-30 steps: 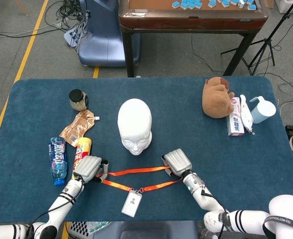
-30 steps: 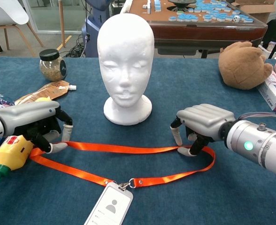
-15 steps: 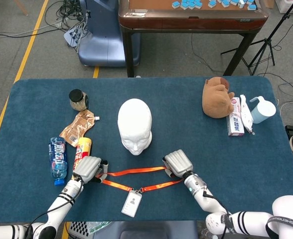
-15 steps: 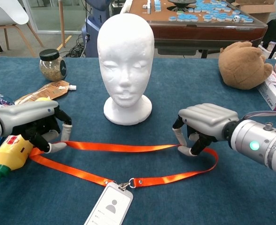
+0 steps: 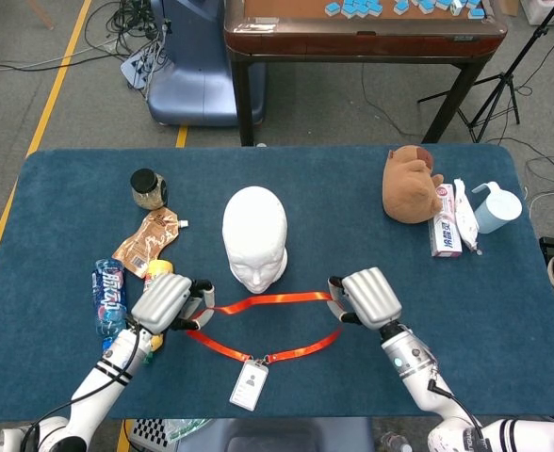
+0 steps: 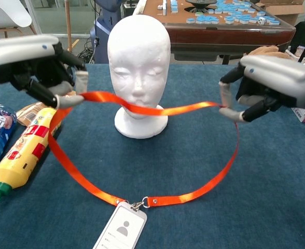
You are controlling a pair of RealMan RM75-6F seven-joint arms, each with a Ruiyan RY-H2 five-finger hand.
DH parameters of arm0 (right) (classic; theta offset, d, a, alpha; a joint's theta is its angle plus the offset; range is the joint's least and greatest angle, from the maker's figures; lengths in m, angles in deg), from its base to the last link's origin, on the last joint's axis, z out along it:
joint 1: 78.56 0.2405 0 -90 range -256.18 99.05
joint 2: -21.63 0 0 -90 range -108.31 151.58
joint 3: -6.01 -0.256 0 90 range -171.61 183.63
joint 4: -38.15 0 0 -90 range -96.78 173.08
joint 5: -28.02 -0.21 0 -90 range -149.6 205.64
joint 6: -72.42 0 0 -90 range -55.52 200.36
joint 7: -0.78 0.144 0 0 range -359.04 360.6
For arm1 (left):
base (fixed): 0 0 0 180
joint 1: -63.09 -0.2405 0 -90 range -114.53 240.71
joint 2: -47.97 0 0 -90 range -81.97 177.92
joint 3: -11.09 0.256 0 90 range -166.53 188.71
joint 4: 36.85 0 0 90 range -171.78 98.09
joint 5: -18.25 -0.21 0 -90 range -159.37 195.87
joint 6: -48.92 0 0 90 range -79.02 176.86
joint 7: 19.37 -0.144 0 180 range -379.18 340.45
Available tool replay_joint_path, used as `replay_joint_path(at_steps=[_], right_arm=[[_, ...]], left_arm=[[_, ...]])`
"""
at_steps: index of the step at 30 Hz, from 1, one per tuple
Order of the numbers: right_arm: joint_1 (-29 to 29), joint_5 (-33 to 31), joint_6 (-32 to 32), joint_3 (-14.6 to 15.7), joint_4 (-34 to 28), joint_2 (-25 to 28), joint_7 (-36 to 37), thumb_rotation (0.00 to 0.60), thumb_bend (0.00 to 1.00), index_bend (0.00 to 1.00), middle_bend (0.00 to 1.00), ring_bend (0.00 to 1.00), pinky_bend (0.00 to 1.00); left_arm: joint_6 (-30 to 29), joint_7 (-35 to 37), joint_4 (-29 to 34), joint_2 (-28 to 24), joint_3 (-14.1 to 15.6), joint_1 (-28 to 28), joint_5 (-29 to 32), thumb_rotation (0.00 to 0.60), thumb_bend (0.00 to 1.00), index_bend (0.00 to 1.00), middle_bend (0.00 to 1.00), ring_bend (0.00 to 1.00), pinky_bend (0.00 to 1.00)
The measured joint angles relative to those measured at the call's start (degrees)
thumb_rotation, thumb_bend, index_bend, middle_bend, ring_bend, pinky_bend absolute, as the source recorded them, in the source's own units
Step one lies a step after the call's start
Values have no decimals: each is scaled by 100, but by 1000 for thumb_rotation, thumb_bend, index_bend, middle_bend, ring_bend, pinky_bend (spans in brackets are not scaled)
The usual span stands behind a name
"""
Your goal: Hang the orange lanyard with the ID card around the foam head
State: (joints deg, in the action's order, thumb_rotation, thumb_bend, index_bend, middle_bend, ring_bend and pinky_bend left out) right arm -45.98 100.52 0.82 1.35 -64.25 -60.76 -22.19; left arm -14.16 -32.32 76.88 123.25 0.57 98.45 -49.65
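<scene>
The white foam head [image 5: 255,237] [image 6: 138,67] stands upright mid-table, facing me. An orange lanyard [image 5: 275,299] [image 6: 157,109] is stretched between my two hands in front of the head's face and neck. Its lower loop hangs down to the ID card [image 5: 249,384] [image 6: 120,231], which lies on the blue cloth. My left hand [image 5: 167,300] [image 6: 36,65] pinches the strap's left end, raised off the table. My right hand [image 5: 368,297] [image 6: 269,83] pinches the right end at about the same height.
A yellow bottle [image 6: 23,158], a blue water bottle [image 5: 108,298], a brown pouch [image 5: 148,239] and a jar [image 5: 147,187] lie left of the head. A brown plush [image 5: 409,184], a boxed tube [image 5: 447,229] and a pale cup [image 5: 495,207] sit at the far right.
Both hands have risen from the table and moved apart, lifting the lanyard's upper strap and spreading the loop in front of the foam head. The card stays on the cloth.
</scene>
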Motion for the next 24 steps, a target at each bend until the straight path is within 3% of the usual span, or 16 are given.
replay_joint_path(at_steps=[6, 14, 24], right_arm=[[-162, 251, -327, -373, -85, 145, 546, 600, 412, 648, 1000, 1000, 1000], [11, 124, -209, -813, -159, 161, 568, 600, 412, 656, 1000, 1000, 1000], [316, -388, -109, -1339, -51, -11, 290, 600, 412, 656, 1000, 1000, 1000]], left_arm=[[-117, 16, 29, 13, -463, 213, 100, 600, 358, 617, 890, 905, 968], [-116, -48, -130, -28, -902, 480, 747, 600, 359, 620, 890, 905, 968], [-58, -157, -535, 28, -1178, 835, 1296, 600, 359, 625, 890, 905, 968]])
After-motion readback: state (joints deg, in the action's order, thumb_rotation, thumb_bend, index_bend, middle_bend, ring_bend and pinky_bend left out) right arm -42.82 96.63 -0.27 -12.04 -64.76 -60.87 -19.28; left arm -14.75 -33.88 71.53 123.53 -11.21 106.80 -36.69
